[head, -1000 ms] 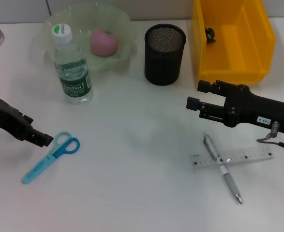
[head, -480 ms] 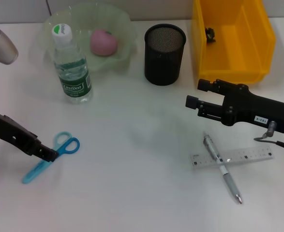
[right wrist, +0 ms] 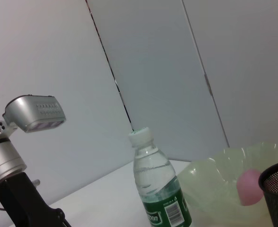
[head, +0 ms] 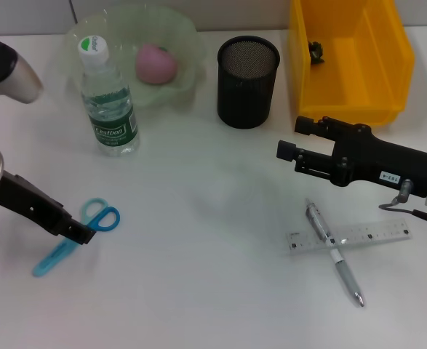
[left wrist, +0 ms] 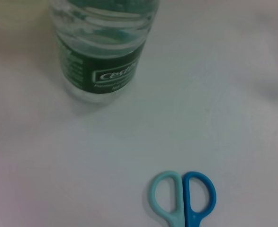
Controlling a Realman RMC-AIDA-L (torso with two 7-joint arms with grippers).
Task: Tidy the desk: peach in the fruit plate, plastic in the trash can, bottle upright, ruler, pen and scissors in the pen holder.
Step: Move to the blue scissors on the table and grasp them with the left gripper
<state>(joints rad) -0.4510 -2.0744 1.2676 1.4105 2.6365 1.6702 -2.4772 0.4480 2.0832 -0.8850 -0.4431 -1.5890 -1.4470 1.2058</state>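
Note:
The blue scissors (head: 51, 259) lie flat at the front left; their handles show in the left wrist view (left wrist: 183, 198). My left gripper (head: 77, 232) is low over them, where the handles meet the blades. The bottle (head: 108, 102) stands upright next to the green fruit plate (head: 188, 83), which holds the pink peach (head: 156, 62). The pen (head: 333, 251) lies across the clear ruler (head: 366, 234) at the front right. My right gripper (head: 292, 139) is open and empty above the table, behind the pen. The black mesh pen holder (head: 247, 73) stands at the back middle.
A yellow bin (head: 348, 94) stands at the back right with a small dark object (head: 316, 49) inside. The right wrist view shows the bottle (right wrist: 160, 189), the plate (right wrist: 214, 179), the peach (right wrist: 249, 187) and my left arm (right wrist: 25, 203).
My left gripper has moved toward the front and right, from beside the scissors' handles to over their middle. My right gripper has shifted slightly left. The objects have not moved.

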